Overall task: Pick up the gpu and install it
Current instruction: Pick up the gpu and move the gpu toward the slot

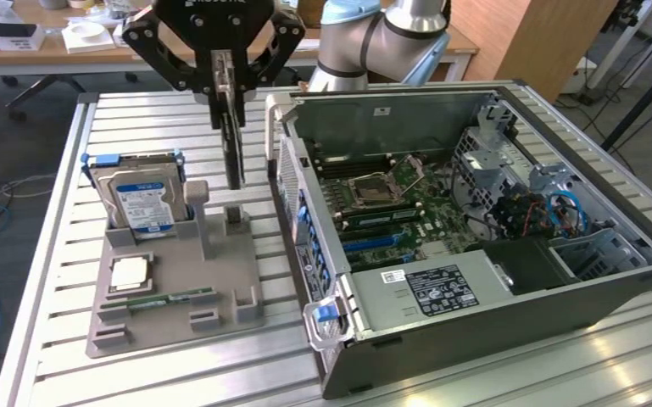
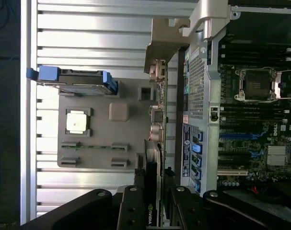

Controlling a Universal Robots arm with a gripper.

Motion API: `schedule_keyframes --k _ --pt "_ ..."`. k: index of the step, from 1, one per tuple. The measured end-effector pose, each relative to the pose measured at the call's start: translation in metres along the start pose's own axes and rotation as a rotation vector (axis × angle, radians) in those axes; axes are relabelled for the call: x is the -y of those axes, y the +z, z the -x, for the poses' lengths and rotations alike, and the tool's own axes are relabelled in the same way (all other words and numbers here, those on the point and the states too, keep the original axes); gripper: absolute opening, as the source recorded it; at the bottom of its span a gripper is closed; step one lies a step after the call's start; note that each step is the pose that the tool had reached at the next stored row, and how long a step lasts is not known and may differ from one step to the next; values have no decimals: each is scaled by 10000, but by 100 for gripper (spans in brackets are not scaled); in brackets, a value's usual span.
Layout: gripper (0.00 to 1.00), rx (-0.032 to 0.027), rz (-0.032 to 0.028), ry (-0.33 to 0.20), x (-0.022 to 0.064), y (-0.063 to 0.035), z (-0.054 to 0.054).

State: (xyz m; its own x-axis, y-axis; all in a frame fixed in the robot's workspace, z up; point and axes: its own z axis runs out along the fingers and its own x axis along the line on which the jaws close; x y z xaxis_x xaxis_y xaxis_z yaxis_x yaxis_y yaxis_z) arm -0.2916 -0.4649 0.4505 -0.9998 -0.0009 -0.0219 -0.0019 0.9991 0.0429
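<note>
Currently held: gpu (image 1: 233, 144), clamped btwn the jaws of gripper (image 1: 226, 85), pinched across its thin faces at the upper edge.
Jaws: closed on the card, standing part-way apart w/ one finger per face. Wrist view has black fingers (image 2: 135, 201) flanking gpu (image 2: 151, 165), gripper (image 2: 153, 181) astride it.
Gpu position: hangs straight down below the jaws, over tray (image 1: 179, 318), right above the tray's rear post. Can't tell if the lower edge touches the post or clears it.
Long axis: appears to run level, front to back, edge-on to the ext. view. Flat faces look toward case on one side, drive on the other.
Key relation: case (image 1: 529, 322) sits just beside the card, on the ext. view's right, lid off. Board (image 1: 416, 203) lies flat inside, slots (image 1: 376, 246) facing up. Judged: card's length runs front to back while the slots run left to right, both level, so the two axes cross.
Arm: one arm, so no nearer/farther call.
Ext. view gives: card's height over tray, its plumb hang, and drive (image 1: 139, 199) upright in the tray on the ext. view's left.
Wrist view gives: a look down onto the card's long upper edge, green logo by the grip, tray (image 2: 131, 124) and drive (image 2: 80, 81) to one side, case (image 2: 199, 72) and slots (image 2: 234, 135) to the other.
Also on tray: cpu (image 1: 130, 271), memory stick (image 1: 162, 298), both well apart from the card.
</note>
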Motion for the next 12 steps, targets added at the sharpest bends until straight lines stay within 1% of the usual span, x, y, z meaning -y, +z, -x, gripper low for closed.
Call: schedule_keyframes --k 5,12 --pt "26 -1 0 0 0 1 55" --pt "26 -1 0 0 0 5 220"
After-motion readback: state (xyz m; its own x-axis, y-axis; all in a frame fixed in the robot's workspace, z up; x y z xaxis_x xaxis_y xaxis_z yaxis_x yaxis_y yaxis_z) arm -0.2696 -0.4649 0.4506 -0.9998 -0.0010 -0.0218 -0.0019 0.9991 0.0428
